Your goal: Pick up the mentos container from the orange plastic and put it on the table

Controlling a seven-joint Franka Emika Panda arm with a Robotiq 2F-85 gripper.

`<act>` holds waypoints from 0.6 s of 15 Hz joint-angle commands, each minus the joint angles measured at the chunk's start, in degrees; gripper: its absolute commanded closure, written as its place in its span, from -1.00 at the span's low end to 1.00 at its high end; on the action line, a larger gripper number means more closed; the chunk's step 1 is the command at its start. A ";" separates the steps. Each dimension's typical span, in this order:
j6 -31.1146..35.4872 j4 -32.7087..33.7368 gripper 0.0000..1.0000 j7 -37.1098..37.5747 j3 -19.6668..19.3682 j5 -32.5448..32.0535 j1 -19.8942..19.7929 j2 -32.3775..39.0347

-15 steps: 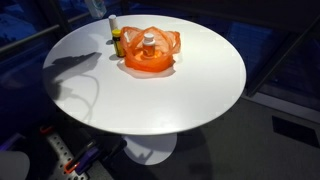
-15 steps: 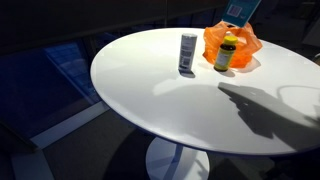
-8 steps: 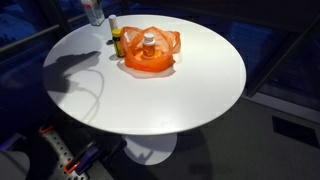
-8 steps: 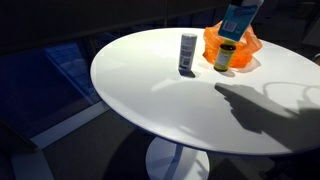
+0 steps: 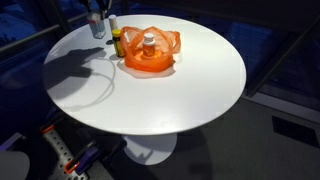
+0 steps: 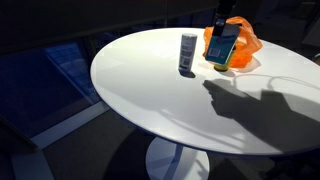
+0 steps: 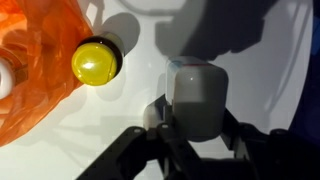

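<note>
Lowering the blue-labelled box-shaped mentos container (image 7: 197, 90) to the round white table (image 7: 290, 60)

My gripper (image 7: 197, 118) is clamped on the container, one finger on each side, jaws narrowed to its width. I cannot tell whether its base touches down yet. I judge it best to descend straight, hold it upright, and release only once seated. The yellow-capped bottle (image 7: 95, 62) stands just beside my jaws, with the crumpled orange plastic (image 7: 35, 60) beyond it.

Table (image 5: 190, 95): white, smooth, faint sheen. Orange plastic (image 7: 35, 95): thin, crinkled, translucent, glossy. Bottle cap (image 7: 95, 62): yellow plastic, smooth, glossy.
</note>
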 commanded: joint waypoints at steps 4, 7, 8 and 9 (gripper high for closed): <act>-1.63 4.29 0.57 1.07 1.70 -3.30 -0.69 7.46; -0.97 4.64 0.57 1.48 2.06 -5.07 -0.51 9.24; -0.87 4.73 0.57 1.42 2.19 -5.49 -0.51 9.60; -0.73 4.79 0.48 1.16 2.36 -5.55 -0.56 9.77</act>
